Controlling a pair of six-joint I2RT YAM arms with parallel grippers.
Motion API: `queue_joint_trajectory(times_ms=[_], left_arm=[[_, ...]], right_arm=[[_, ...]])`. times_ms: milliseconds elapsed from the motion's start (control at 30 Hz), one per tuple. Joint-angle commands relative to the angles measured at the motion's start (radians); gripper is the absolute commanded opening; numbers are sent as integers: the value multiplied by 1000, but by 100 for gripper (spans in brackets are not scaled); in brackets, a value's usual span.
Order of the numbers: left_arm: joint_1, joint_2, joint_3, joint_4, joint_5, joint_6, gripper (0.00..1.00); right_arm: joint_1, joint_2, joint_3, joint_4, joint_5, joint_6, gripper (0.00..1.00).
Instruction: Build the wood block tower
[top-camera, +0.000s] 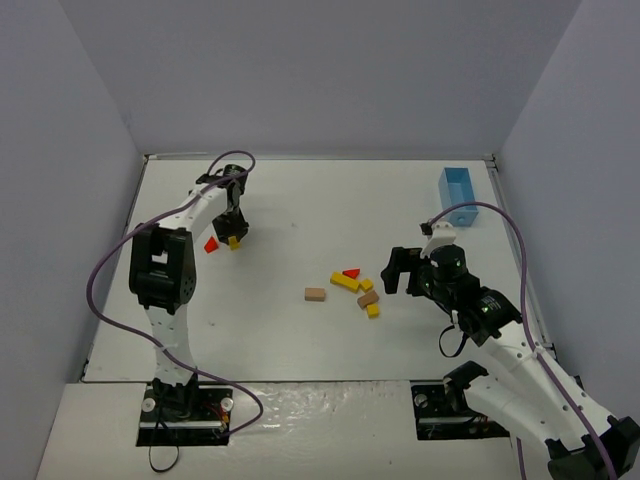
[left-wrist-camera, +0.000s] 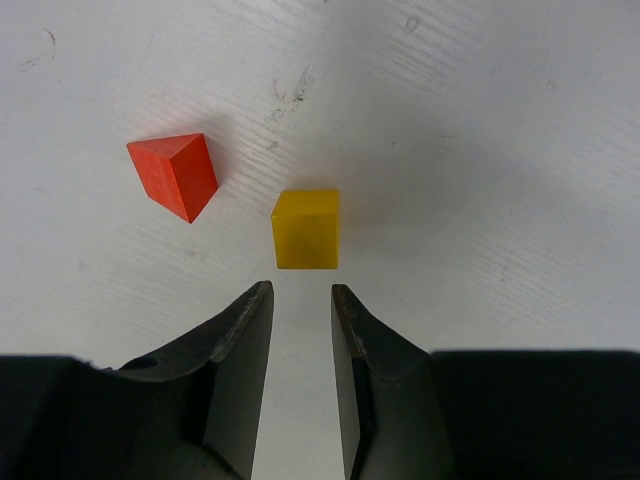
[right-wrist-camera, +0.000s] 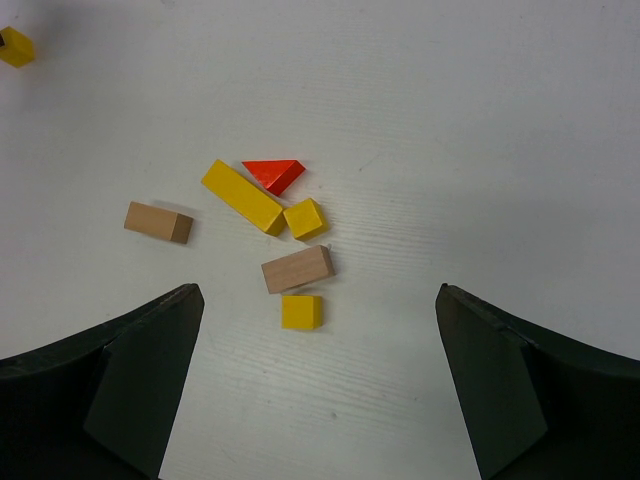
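Note:
No tower stands; the blocks lie loose on the white table. My left gripper (top-camera: 234, 226) (left-wrist-camera: 301, 292) is narrowly open and empty, its tips just short of a yellow cube (left-wrist-camera: 306, 229) (top-camera: 233, 242). A red wedge (left-wrist-camera: 175, 175) (top-camera: 211, 245) lies to the cube's left. My right gripper (top-camera: 400, 270) (right-wrist-camera: 318, 290) is wide open and empty above a loose cluster: a long yellow block (right-wrist-camera: 243, 197), a red wedge (right-wrist-camera: 274, 173), a yellow cube (right-wrist-camera: 304, 218), a tan block (right-wrist-camera: 297, 268) and another yellow cube (right-wrist-camera: 302, 311). A separate tan block (right-wrist-camera: 158, 222) (top-camera: 316, 294) lies to the left.
A light-blue box (top-camera: 458, 196) stands at the back right near the wall. Grey walls enclose the table on three sides. The left arm's purple cable (top-camera: 110, 262) loops over the left side.

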Motion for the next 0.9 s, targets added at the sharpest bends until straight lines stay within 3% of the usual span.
queue_joint_trajectory(times_ms=[0, 133, 433, 567, 667, 867], left_arm=[[-9, -10, 57, -9, -8, -18, 27], [-8, -74, 55, -11, -28, -1, 26], [55, -307, 0, -11, -64, 161, 27], [57, -319, -48, -11, -51, 209, 28], [43, -304, -85, 5, -11, 170, 34], [7, -226, -77, 39, -13, 65, 34]], right_arm=[[11, 8, 0, 47, 16, 10, 100], [14, 54, 17, 51, -64, -22, 100], [114, 378, 204, 144, -124, -152, 100], [119, 471, 265, 157, -102, -179, 99], [120, 488, 266, 162, -86, -184, 100], [120, 433, 213, 161, -47, -162, 100]])
